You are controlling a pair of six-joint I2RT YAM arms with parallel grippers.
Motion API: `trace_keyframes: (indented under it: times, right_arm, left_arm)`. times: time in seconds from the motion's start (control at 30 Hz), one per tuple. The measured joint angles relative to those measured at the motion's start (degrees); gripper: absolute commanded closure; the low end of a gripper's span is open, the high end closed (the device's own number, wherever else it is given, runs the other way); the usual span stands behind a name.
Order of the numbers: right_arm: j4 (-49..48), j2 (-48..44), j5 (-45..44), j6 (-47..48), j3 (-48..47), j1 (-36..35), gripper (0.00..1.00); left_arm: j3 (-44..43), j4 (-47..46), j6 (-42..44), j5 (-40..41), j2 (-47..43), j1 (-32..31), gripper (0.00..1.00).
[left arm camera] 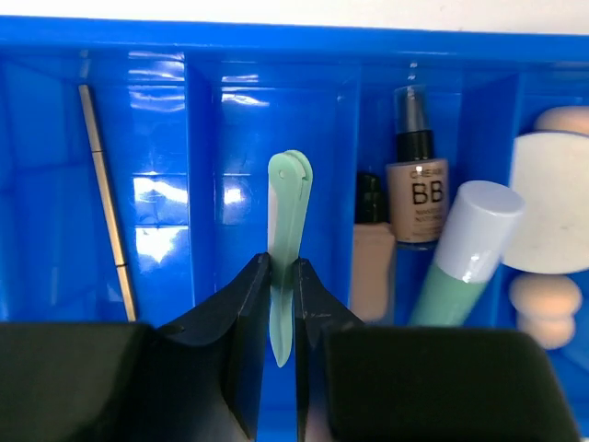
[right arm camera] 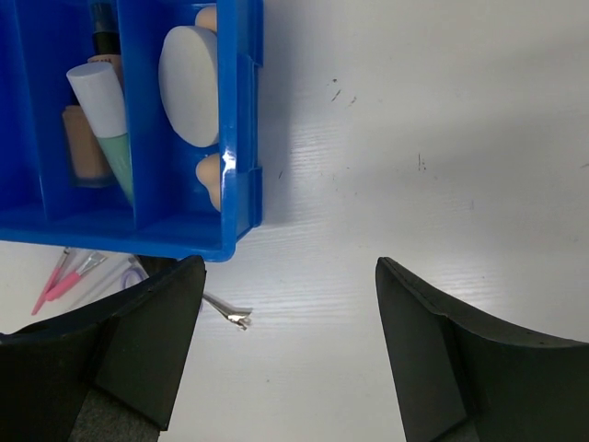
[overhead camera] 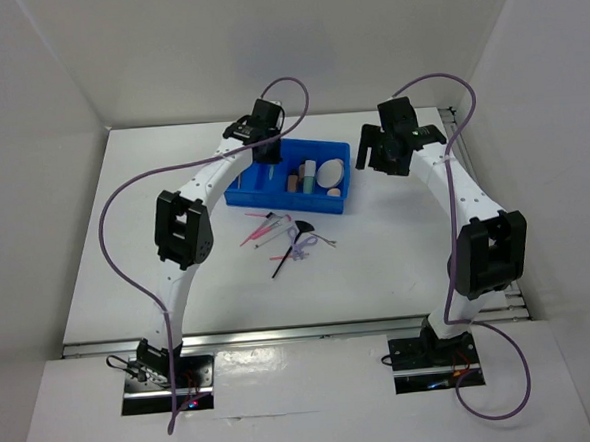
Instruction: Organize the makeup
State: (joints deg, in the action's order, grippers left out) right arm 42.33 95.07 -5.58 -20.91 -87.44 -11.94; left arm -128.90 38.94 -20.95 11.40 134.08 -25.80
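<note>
Mint-green stick poised over the blue tray (left arm camera: 276, 41)
The left claw (left arm camera: 281, 276) pinches the mint-green stick (left arm camera: 289, 230) above an empty compartment; the right claw (right arm camera: 290, 267) hangs wide, holding nothing. BB bottles (left arm camera: 416, 193), tube (left arm camera: 465, 253) and puff (left arm camera: 552, 198) are filed; pink sticks (overhead camera: 260, 228) and black brush (overhead camera: 291, 243) lie on the counter (overhead camera: 398, 265).

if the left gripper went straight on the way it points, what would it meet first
Likely the bare floor of the blue tray compartment ahead, with the green stick held in the left gripper touching down first. Depth is unclear.
</note>
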Motion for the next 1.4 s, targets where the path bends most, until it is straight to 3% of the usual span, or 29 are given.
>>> trace_keyframes:
  times: [0.07, 0.13, 0.2, 0.27, 0.43, 0.57, 0.77, 0.83, 0.87, 1.03, 1.4]
  right_arm:
    - [0.2, 0.0, 0.0, 0.0, -0.1, 0.0, 0.18]
    - [0.4, 0.0, 0.0, 0.1, -0.4, 0.0, 0.18]
    - [0.7, 0.0, -0.1, 0.2, -0.7, 0.1, 0.18]
    - [1.1, 0.0, 0.0, 0.2, -1.2, 0.1, 0.18]
    - [1.2, 0.0, 0.3, 0.2, -2.4, 0.1, 0.18]
    - [1.4, -0.3, 0.5, 0.2, -2.1, 0.1, 0.18]
    - [1.6, -2.1, 0.5, 0.1, -0.5, 0.1, 0.18]
    - [1.8, -2.5, 0.5, 0.0, -0.2, 0.1, 0.18]
    - [1.9, -2.7, 0.5, 0.0, -0.2, 0.1, 0.18]
    - [1.9, -4.0, 0.5, 0.0, -0.1, 0.1, 0.18]
    - [1.9, -4.6, 0.6, 0.0, 0.8, 0.1, 0.18]
  left_arm:
    - [0.1, -0.3, 0.0, -0.5, 0.9, 0.2, 0.51]
    - [0.1, -0.4, 0.5, -1.1, 1.2, 0.4, 0.45]
    - [0.1, -0.7, 1.4, -1.7, 1.2, 0.5, 0.26]
    - [1.2, -2.2, 1.5, -2.5, 0.6, 0.5, 0.22]
    - [11.4, -3.0, 1.6, -3.7, -6.5, 0.1, 0.28]
    - [24.7, -3.6, 0.6, -2.8, -18.1, -2.5, 0.25]
    - [41.3, -5.7, -6.9, 0.2, -31.7, -15.8, 0.15]
    - [44.0, -5.9, -9.9, -0.1, -32.0, -19.5, 0.15]
    - [45.2, -5.7, -11.2, -0.1, -31.7, -20.7, 0.10]
    - [46.5, -2.8, -18.9, 1.2, -27.3, -23.0, 0.07]
    - [45.9, -0.2, -27.7, 6.1, -21.2, -24.5, 0.24]
